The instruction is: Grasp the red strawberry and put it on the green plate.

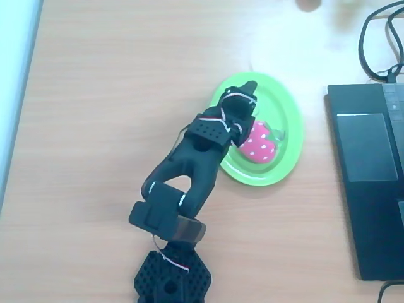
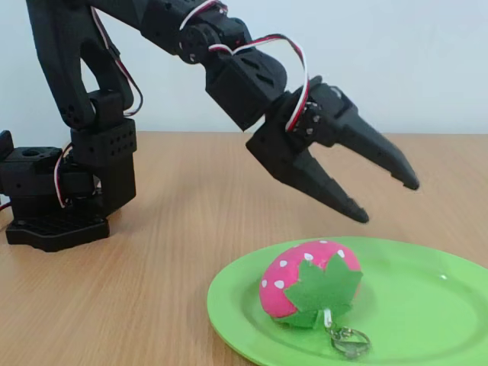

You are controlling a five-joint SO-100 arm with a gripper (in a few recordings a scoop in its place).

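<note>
Gripper: we see the gripper [image 2: 385,200] part open and empty, hanging above the green plate [image 2: 427,305].
Strawberry on plate: a pink strawberry [image 2: 303,293] with white dots lies on the plate, on its side, keyring toward the rim.
Red strawberry: we cannot find a plain red one in either view.
Risk: we judge the fingers may close on the pink fruit, since it is the nearest thing beneath them.
Views: the fixed view shows the open gap; the overhead view shows a laptop [image 1: 369,164] beside the plate [image 1: 287,120].
</note>
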